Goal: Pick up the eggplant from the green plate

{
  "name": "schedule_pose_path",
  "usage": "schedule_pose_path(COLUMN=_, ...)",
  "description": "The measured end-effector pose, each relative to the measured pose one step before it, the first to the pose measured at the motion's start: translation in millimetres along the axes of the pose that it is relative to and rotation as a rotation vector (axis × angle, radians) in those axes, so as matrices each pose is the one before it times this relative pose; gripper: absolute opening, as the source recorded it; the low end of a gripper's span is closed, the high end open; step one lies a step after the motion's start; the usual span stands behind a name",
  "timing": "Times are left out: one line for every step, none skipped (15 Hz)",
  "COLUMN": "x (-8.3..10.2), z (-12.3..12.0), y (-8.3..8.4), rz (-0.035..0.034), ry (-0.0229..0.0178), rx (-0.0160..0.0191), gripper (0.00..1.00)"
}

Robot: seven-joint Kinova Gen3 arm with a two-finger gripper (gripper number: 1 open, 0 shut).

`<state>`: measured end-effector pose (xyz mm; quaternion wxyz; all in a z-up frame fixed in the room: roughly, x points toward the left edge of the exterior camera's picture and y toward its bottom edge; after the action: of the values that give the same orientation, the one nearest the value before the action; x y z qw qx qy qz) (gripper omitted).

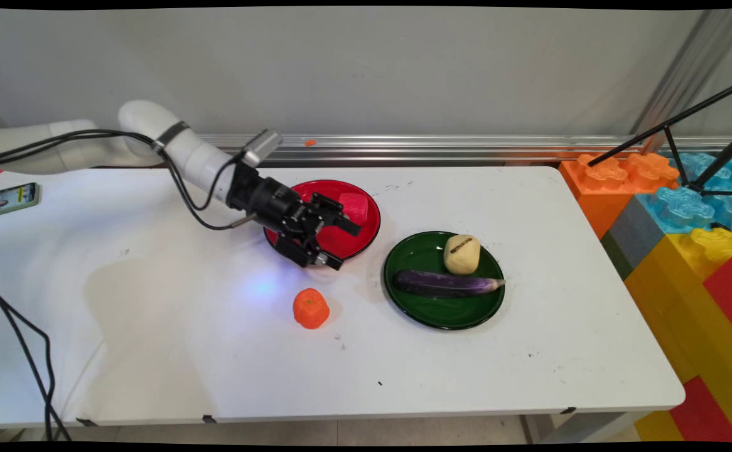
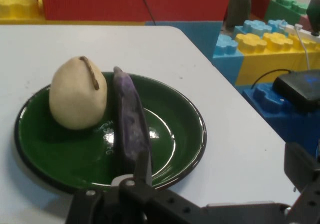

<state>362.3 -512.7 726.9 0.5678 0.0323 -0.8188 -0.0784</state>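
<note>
My gripper (image 1: pixel 344 246) hangs low over the near edge of a red plate (image 1: pixel 325 188), open and holding nothing, pointing right. On the far side of that plate lies a pink-red piece of food (image 1: pixel 355 206). To the gripper's right is a green plate (image 1: pixel 447 314) carrying a pale potato (image 1: pixel 462 253) and a purple eggplant (image 1: pixel 444 284). An orange fruit-like piece (image 1: pixel 311 307) sits on the table just in front of the gripper. The hand view looks straight at the green plate (image 2: pixel 180 134), with the potato (image 2: pixel 77 94) left of the eggplant (image 2: pixel 130 121); one finger (image 2: pixel 142 171) rises before the plate.
A phone (image 1: pixel 11 199) lies at the table's far left. Large toy blocks (image 1: pixel 686 251) in orange, blue, yellow and red stand off the right end, with black tripod legs (image 1: pixel 680 147) over them. Black cables (image 1: pixel 33 364) hang at the left. A metal rail (image 1: pixel 435 147) runs along the back.
</note>
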Motion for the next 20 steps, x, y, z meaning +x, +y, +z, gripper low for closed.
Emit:
schedule_pose_path(x=-0.1, z=5.63, y=-1.31, rz=-0.00193, ry=-0.00589, rx=-0.00416, gripper=1.0)
schedule_pose_path(x=0.15, z=6.58, y=-1.95, rz=-0.00128, ry=-0.00624, rx=-0.00457, gripper=1.0)
schedule_pose_path(x=0.55, z=6.58, y=-2.25, rz=-0.00116, ry=-0.00472, rx=-0.00336, gripper=1.0)
schedule_pose_path(x=0.78, z=5.36, y=-2.16, rz=-0.0005, ry=-0.00346, rx=-0.00167, gripper=1.0)
schedule_pose_path(x=0.77, z=3.81, y=-1.79, rz=0.00009, ry=-0.00208, rx=-0.00075, gripper=1.0)
schedule_pose_path(x=1.32, z=5.43, y=-2.72, rz=0.00044, ry=-0.00247, rx=-0.00053, gripper=1.0)
schedule_pose_path(x=2.25, z=7.19, y=-4.19, rz=0.0016, ry=-0.00275, rx=0.00057, gripper=1.0)
schedule_pose_path(x=2.01, z=5.34, y=-3.5, rz=0.00234, ry=-0.00224, rx=0.0011, gripper=1.0)
schedule_pose_path(x=2.34, z=6.14, y=-4.17, rz=0.003, ry=-0.00331, rx=0.00137, gripper=1.0)
schedule_pose_path(x=1.72, z=5.05, y=-3.75, rz=0.0023, ry=-0.00369, rx=0.00208, gripper=1.0)
schedule_pose_path(x=1.6, z=5.93, y=-4.36, rz=0.00303, ry=-0.00685, rx=0.00144, gripper=1.0)
schedule_pose_path(x=1.08, z=4.48, y=-3.23, rz=0.00264, ry=-0.00649, rx=0.0004, gripper=1.0)
schedule_pose_path(x=0.7, z=3.21, y=-2.29, rz=0.00185, ry=-0.00576, rx=-0.00066, gripper=1.0)
schedule_pose_path(x=0.94, z=4.5, y=-3.2, rz=0.00217, ry=-0.00812, rx=-0.00137, gripper=1.0)
schedule_pose_path(x=0.81, z=3.33, y=-2.34, rz=0.00136, ry=-0.00595, rx=-0.001, gripper=1.0)
schedule_pose_path(x=1.49, z=4.4, y=-3.48, rz=0.00235, ry=-0.00759, rx=-0.00047, gripper=1.0)
schedule_pose_path(x=1.75, z=4.4, y=-3.47, rz=0.0024, ry=-0.0073, rx=-0.00044, gripper=1.0)
schedule_pose_path(x=1.48, z=3.52, y=-2.77, rz=0.00172, ry=-0.0058, rx=-0.00043, gripper=1.0)
schedule_pose_path(x=1.81, z=4.39, y=-3.65, rz=0.00168, ry=-0.00719, rx=-0.00061, gripper=1.0)
schedule_pose_path(x=0.89, z=2.82, y=-2.24, rz=0.00064, ry=-0.00522, rx=-0.00044, gripper=1.0)
